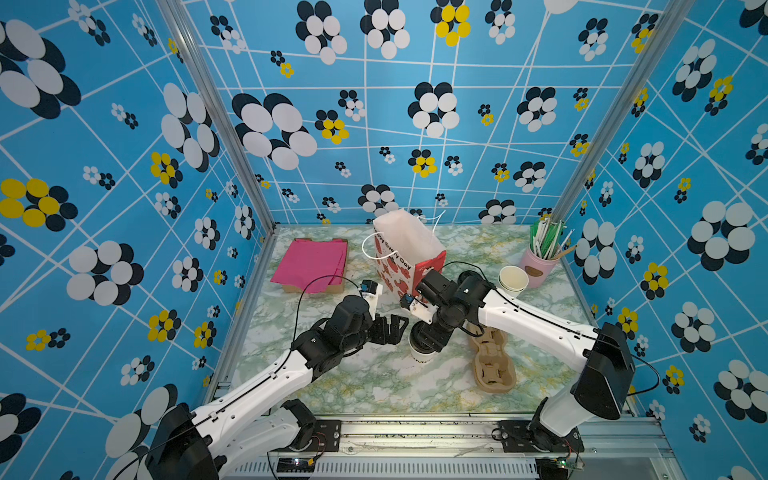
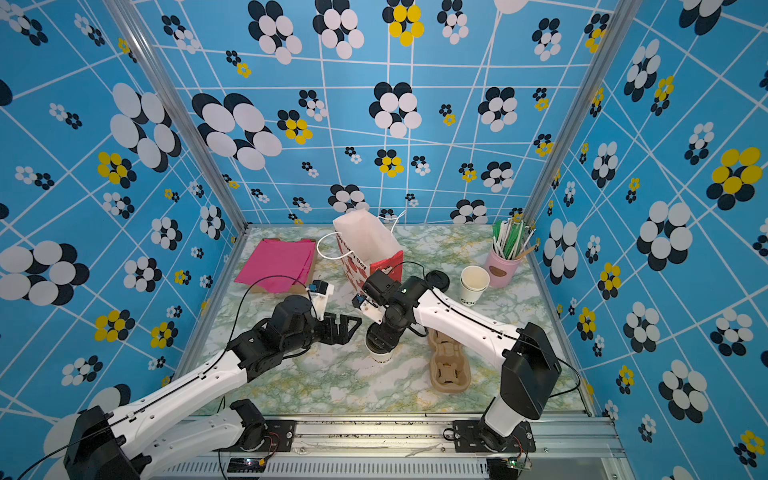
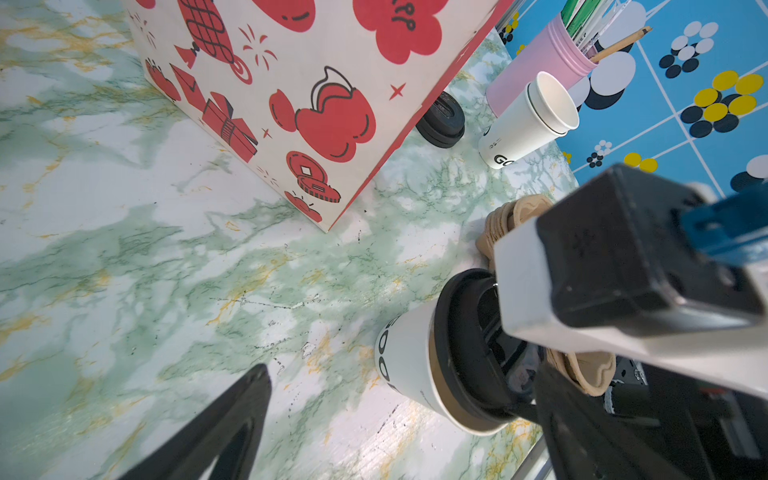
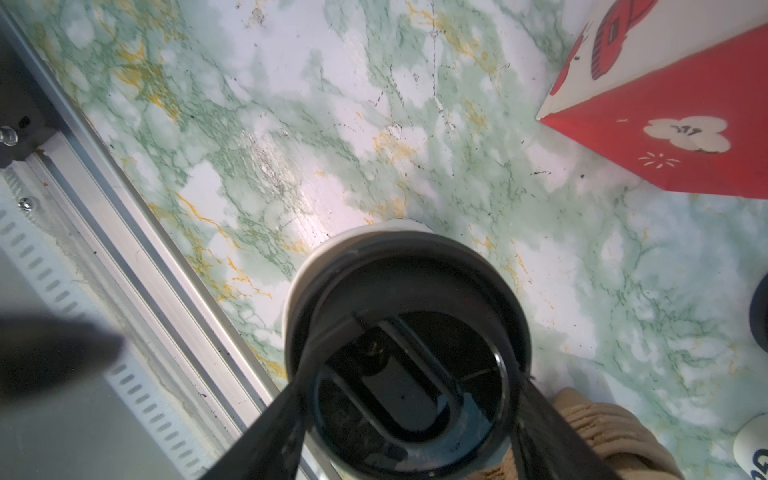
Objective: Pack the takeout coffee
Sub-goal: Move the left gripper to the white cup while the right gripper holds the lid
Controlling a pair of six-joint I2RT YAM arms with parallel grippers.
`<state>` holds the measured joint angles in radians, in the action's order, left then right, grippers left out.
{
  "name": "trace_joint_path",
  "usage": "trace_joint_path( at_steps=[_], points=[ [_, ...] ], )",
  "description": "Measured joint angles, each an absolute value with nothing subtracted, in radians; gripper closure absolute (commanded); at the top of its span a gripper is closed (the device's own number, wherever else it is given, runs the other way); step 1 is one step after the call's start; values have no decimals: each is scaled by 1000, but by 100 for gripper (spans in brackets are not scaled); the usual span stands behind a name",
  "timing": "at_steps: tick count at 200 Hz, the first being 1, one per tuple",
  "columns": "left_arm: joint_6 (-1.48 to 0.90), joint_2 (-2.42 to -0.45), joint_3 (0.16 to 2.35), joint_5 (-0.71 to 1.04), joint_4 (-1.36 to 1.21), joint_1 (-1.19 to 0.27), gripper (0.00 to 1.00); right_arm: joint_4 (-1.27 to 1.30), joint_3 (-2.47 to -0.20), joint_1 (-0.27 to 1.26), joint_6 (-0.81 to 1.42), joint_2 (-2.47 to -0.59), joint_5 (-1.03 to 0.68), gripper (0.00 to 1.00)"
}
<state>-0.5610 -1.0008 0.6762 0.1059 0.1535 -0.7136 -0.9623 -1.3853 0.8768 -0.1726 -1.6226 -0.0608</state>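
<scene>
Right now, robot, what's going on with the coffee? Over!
Left gripper open, beside the takeout coffee. Right gripper straddles its lid, grip unclear. Coffee upright on table. Cup carrier close alongside.

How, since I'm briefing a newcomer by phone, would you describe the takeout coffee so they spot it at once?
Find the red-and-white paper bag standing mid-table. Nearer the front from it, beside the brown cup carrier, stands the takeout coffee, a white cup. Unlike the lidless cups by the pink straw holder, it wears a black lid.
</scene>
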Motion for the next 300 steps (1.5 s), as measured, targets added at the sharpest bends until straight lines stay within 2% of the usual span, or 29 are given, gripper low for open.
trace_joint_path(
  at_steps=[300],
  points=[
    [-570,-1000,676,111,151,-708,0,-976,-1398,895,-169,-1673,-60,26]
  ],
)
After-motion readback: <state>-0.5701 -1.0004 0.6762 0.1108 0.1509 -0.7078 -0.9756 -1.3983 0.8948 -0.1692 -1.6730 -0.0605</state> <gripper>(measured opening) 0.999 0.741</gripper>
